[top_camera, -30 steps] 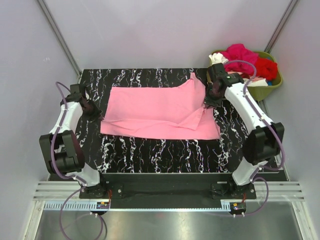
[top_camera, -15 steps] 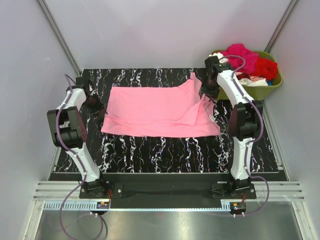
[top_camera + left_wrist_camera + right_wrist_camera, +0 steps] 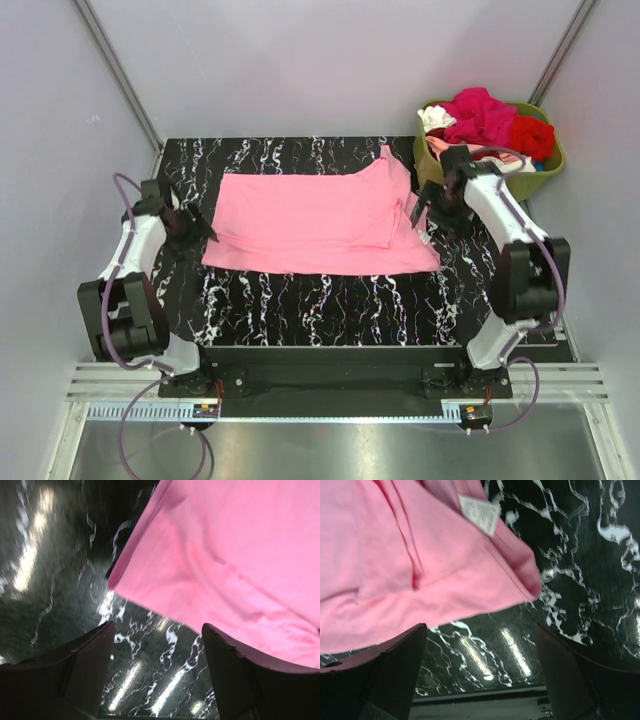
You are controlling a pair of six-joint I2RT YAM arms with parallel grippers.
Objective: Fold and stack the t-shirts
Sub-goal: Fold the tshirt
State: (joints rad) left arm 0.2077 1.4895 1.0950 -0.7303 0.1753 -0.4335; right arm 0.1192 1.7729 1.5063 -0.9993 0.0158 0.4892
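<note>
A medium pink t-shirt lies spread across the black marbled table, its right side folded over itself. My left gripper hovers at the shirt's left edge, open and empty. In the left wrist view, bare table shows between the fingers and the pink cloth lies just beyond their tips. My right gripper is open at the shirt's right edge. The right wrist view shows the pink hem with a white label, apart from the fingertips. More t-shirts, magenta, red and white, are heaped at back right.
An olive-green tub holding the heaped tees stands off the table's back right corner, close behind the right arm. Grey walls enclose the table on three sides. The table's front edge and a metal rail run along the arms' bases.
Both grippers went from shut on the pink shirt's edges to open, letting the cloth go. The lifted right flap has settled flat, and both arms have shifted slightly outward and nearer.
</note>
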